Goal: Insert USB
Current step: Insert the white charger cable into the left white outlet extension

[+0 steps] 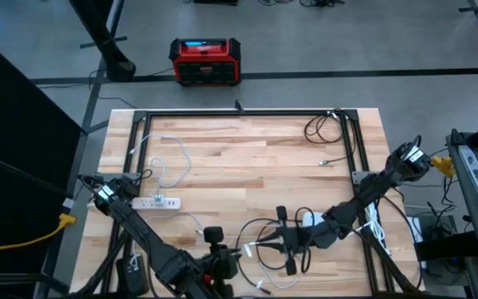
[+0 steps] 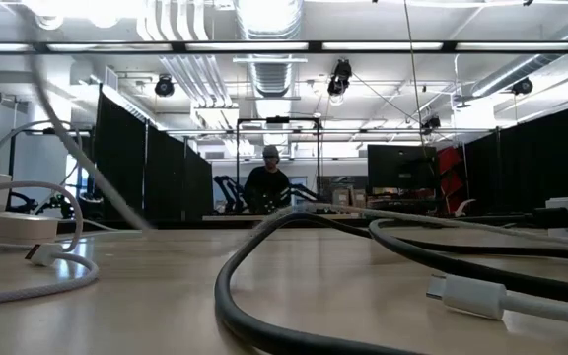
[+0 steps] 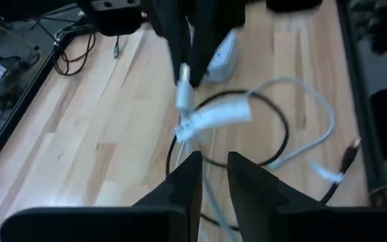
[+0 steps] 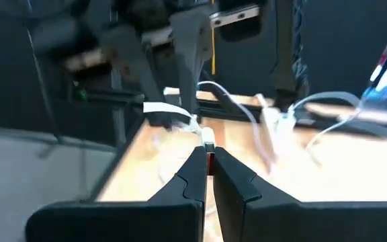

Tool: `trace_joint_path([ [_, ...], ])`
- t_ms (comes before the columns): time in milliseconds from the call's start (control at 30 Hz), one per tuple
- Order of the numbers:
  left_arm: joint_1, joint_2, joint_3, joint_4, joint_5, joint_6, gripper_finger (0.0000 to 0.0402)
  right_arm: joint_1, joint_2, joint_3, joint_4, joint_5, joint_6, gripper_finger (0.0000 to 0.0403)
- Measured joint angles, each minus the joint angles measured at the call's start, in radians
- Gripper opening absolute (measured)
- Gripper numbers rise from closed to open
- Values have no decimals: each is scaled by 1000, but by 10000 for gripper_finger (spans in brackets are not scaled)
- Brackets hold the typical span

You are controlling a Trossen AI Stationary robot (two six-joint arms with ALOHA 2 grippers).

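White USB plug (image 4: 208,143), clamped roughly level in the right pincer (image 4: 209,161) above the table's (image 1: 247,158) near edge. Left pincer (image 3: 213,171), fingers slightly apart, directly faces it holding nothing. White power strip (image 1: 158,201) lies well apart, nearer the left arm.

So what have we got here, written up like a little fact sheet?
Setting: wooden table strewn with black and white cables
Right claw: near the table's front edge, shut on the USB plug of a white cable
Left claw: facing the right one, fingers apart, holding nothing
Power strip: white, on the table's left side, untouched
On the floor beyond: red box
Background: a person far behind the table
Job status: plug not yet inserted
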Motion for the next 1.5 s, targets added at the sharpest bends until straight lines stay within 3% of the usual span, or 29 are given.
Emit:
trace_joint_path([
  [167,7,-1,12,18,-20,29,84,84,0,16,0,134,-330,0],
  [300,18,-1,3,115,-41,160,102,127,0,34,0,176,-459,0],
  [533,48,18,-3,334,65,553,146,138,-1,42,-2,180,-479,0],
  [867,98,33,-4,352,72,584,186,138,-1,42,-2,179,-471,0],
  [1067,104,33,-4,352,75,580,155,138,-1,42,-1,179,-459,0],
  [1500,103,33,-4,356,81,583,16,138,-2,42,1,184,-435,0],
])
